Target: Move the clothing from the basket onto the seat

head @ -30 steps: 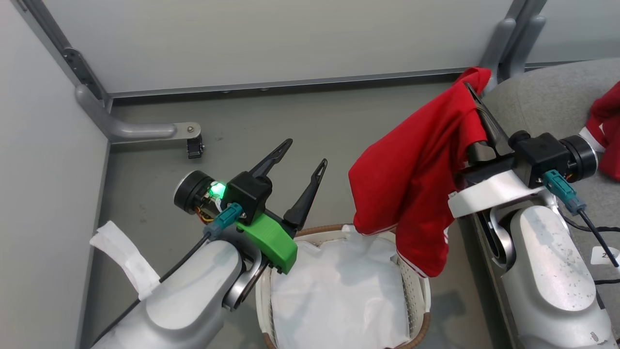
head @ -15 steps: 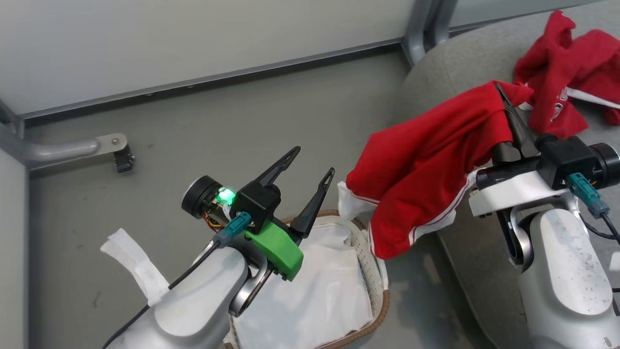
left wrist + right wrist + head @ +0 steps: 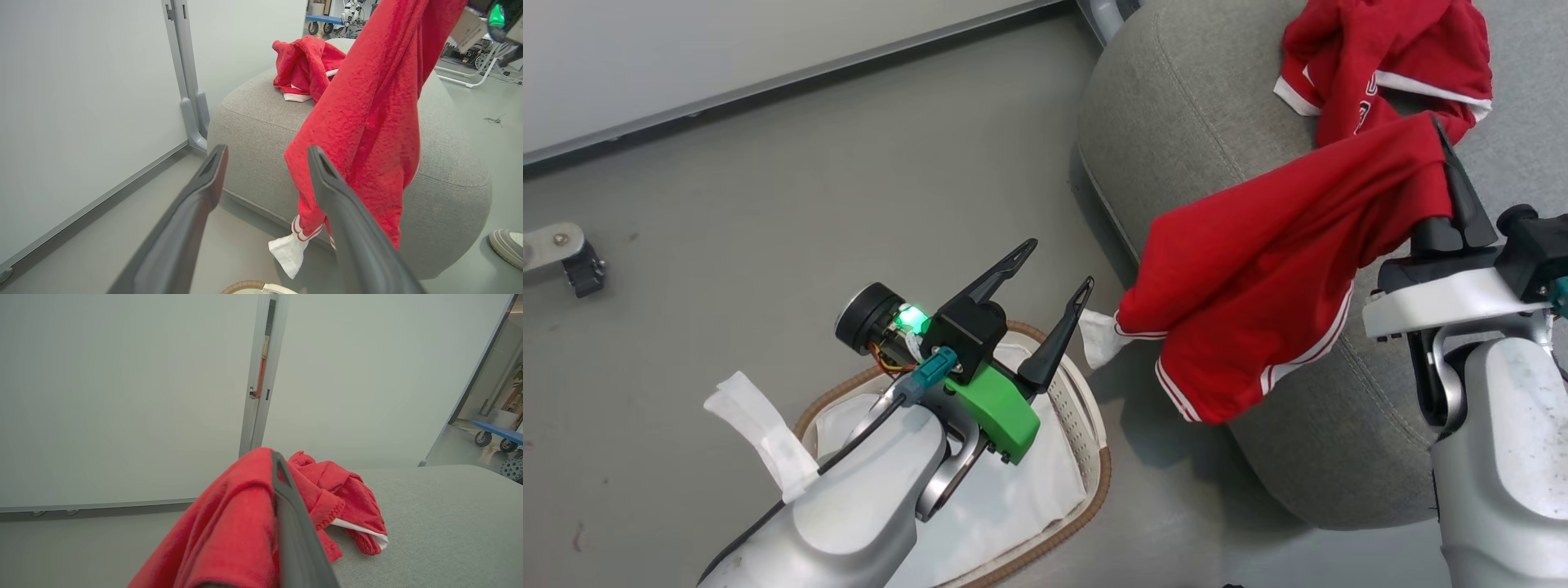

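The right end effector [image 3: 1441, 139] pinches a red garment [image 3: 1258, 278] draping over the seat [image 3: 1192, 122] edge, the left end effector [image 3: 1060, 262] gapes empty by the basket [image 3: 1086, 408], and the second garment [image 3: 1388, 49] has print partly hidden by folds.

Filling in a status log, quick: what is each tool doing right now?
Left tool: open, holding nothing.
Right tool: closed on the red garment.
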Controlling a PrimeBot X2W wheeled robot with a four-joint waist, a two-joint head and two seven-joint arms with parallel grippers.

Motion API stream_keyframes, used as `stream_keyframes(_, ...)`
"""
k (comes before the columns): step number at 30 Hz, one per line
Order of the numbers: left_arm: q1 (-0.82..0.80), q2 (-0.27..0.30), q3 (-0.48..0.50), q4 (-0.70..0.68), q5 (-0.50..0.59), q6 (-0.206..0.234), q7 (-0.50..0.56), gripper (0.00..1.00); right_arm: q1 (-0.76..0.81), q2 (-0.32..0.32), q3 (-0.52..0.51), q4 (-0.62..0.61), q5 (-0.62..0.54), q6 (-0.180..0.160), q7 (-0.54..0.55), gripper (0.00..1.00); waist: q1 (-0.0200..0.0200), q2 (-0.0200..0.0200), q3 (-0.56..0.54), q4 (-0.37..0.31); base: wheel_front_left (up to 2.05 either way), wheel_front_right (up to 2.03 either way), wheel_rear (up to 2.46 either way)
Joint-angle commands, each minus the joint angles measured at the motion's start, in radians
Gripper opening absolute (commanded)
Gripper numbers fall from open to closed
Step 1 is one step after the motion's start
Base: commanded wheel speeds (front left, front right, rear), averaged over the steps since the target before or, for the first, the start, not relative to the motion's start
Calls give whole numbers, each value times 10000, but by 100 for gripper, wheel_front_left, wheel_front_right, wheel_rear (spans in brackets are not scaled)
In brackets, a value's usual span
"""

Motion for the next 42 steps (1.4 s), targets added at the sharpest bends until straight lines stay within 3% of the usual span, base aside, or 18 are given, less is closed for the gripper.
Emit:
stream_keyframes(1, -140, -3, 22, 64, 88, -49, -3, 100, -213, -17, -116, -52, -45, -11, -1, 0, 0, 77, 356, -178, 0, 0, 0)
stream_keyframes(12, -486, 158, 156, 232, 94, -51, 3, 100, -3190, -180, -1629, -542, -1929, -11, -3, 0, 0, 77, 1144, 537, 0, 0, 0)
stream_keyframes(15, -585, 197, 149, 207, 147, -37, 21, 100, -4267, -741, -2188, -489, -2231, -11, -1, 0, 0, 77, 1390, 840, 0, 0, 0)
stream_keyframes(23, -943, 251, 78, -31, 232, 2, 195, 100, -7085, -3362, -3300, 1086, -2506, -11, -1, 0, 0, 77, 2227, 1678, 0, 0, 0)
stream_keyframes(30, -1287, 353, 96, -358, 324, 141, 320, 100, -7573, -4746, -4032, 2642, -2810, -11, 343, 0, 0, 77, 3026, 2080, 0, 0, 0)
stream_keyframes(34, -1420, 385, 43, -534, 420, 197, 391, 100, -7125, -4859, -4603, 3859, -2943, -11, 280, 0, 0, 77, 3403, 2237, 0, 0, 0)
stream_keyframes(42, -1468, 521, -113, -746, 522, 276, 654, 100, -5874, -4245, -6152, 6042, -3475, -11, 8, 0, 0, 77, 3847, 2211, 0, 0, 0)
